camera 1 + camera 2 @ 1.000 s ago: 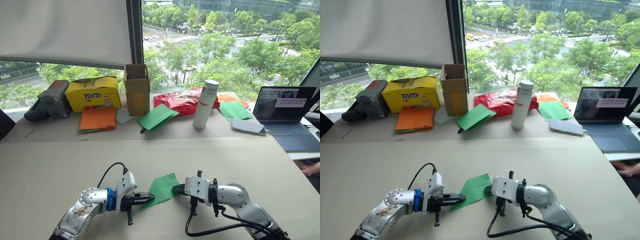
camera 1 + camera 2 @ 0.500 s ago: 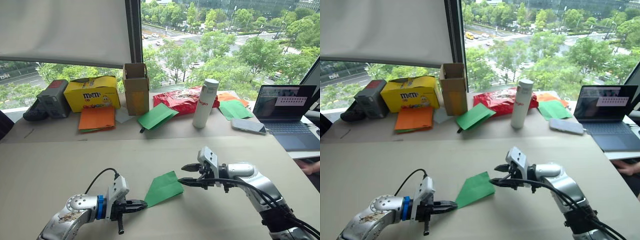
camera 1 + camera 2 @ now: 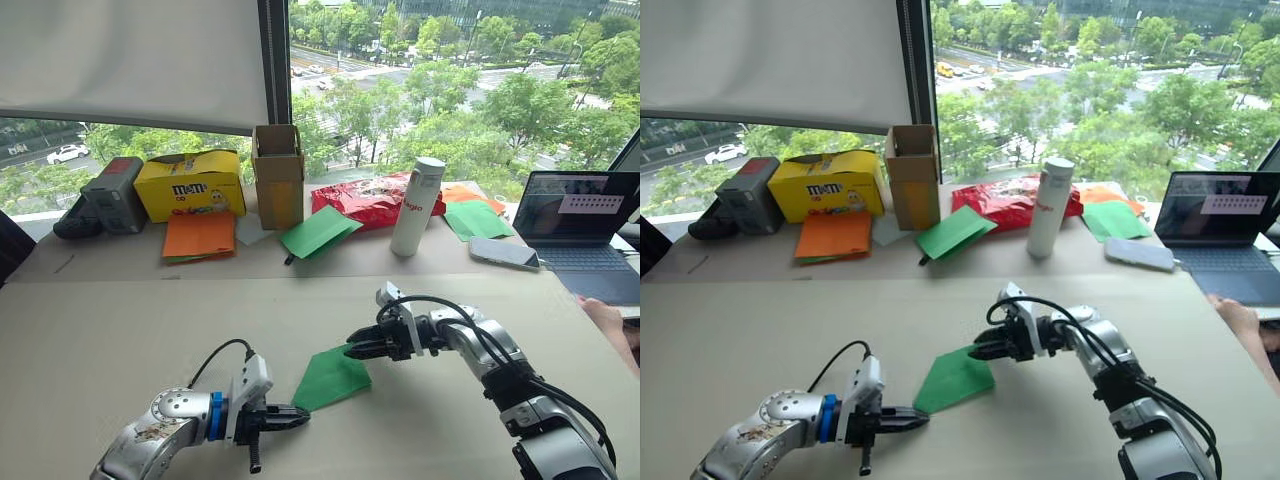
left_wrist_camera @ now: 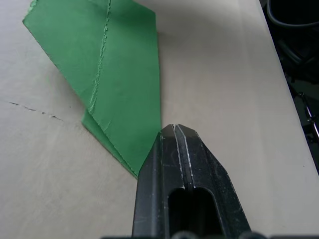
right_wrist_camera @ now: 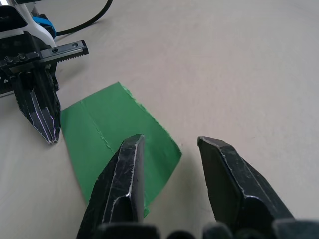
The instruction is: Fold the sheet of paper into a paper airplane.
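A yellow candy box (image 3: 190, 186), cardboard box (image 3: 279, 176) and white bottle (image 3: 417, 207) line the window ledge — orange paper sheets (image 3: 198, 236) beside them. An open laptop (image 3: 582, 217) sits far right — a person's hand (image 3: 612, 325) just below it.

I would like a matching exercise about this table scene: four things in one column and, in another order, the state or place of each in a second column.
Column one:
1. left pincer
2. right pincer
3. green folded paper
4. white bottle

Column two:
A. stands upright near the red bag
B. fingers open, above the paper's far end
C. lies flat on the table between the two pincers
D. fingers shut, tip at the paper's near corner

Pairs: 1-D, 2-B, 3-C, 4-A
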